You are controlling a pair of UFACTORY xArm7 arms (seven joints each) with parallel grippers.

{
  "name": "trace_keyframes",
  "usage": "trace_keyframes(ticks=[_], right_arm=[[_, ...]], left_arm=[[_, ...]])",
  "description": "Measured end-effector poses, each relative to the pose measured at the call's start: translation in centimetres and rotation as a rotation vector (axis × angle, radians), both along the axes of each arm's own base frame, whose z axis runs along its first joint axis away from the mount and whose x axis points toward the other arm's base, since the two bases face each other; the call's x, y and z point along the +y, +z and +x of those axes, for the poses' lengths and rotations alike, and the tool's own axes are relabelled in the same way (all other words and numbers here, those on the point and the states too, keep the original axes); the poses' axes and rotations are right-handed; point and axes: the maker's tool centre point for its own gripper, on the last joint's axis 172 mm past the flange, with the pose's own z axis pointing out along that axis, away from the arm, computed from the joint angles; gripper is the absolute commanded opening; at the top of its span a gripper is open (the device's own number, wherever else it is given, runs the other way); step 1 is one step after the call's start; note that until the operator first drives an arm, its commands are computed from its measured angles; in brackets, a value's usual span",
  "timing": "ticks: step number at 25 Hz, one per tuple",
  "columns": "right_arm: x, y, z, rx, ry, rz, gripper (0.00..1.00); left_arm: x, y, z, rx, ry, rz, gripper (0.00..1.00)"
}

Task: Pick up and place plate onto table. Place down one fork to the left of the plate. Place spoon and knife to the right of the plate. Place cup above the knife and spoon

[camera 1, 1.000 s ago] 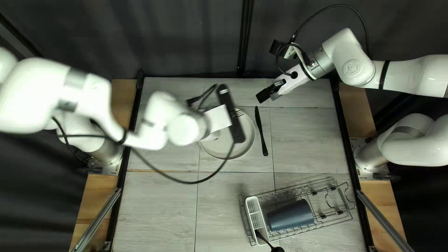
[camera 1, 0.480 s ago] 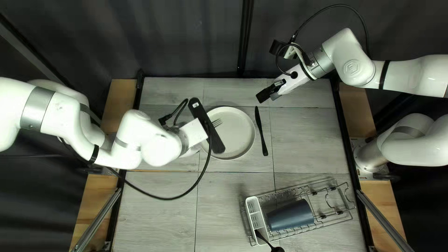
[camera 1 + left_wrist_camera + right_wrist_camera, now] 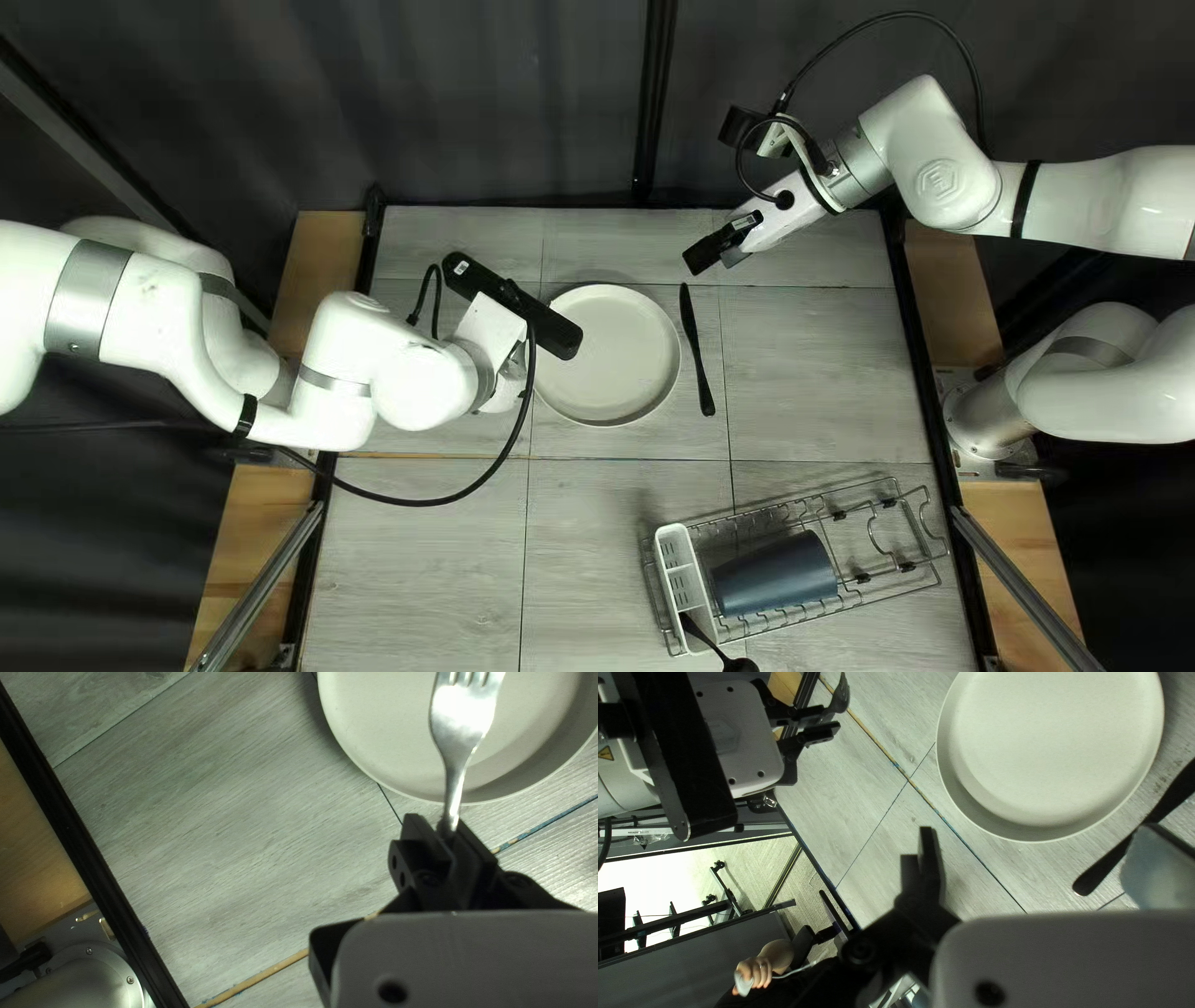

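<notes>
Your left gripper (image 3: 508,377) clamps the fork (image 3: 461,722) near the plate's (image 3: 610,355) left edge | your right gripper (image 3: 717,258) gapes wide, holding nothing | knife (image 3: 697,351) lies right of plate | cup (image 3: 774,575) in rack (image 3: 921,556), table's near right

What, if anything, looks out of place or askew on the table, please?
Only mildly odd: the black spoon leans out of the white cutlery caddy, bowl overhanging its end, and the knife lies slightly slanted beside the plate. I see nothing spilled or broken.
</notes>
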Motion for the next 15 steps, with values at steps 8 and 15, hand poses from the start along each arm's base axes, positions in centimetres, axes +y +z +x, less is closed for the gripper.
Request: trace_keyframes(ticks=[8,15], right_arm=[[0.0,0.0,0.0,0.0,0.0,0.0,1.0],[0.0,0.0,0.0,0.0,0.0,0.0,1.0]], left_arm=[[2.4,-2.6,-3.1,-0.073,0.227,-0.085,0.0],[3.1,-3.1,-3.1,-0.072,0.239,-0.112,0.0]])
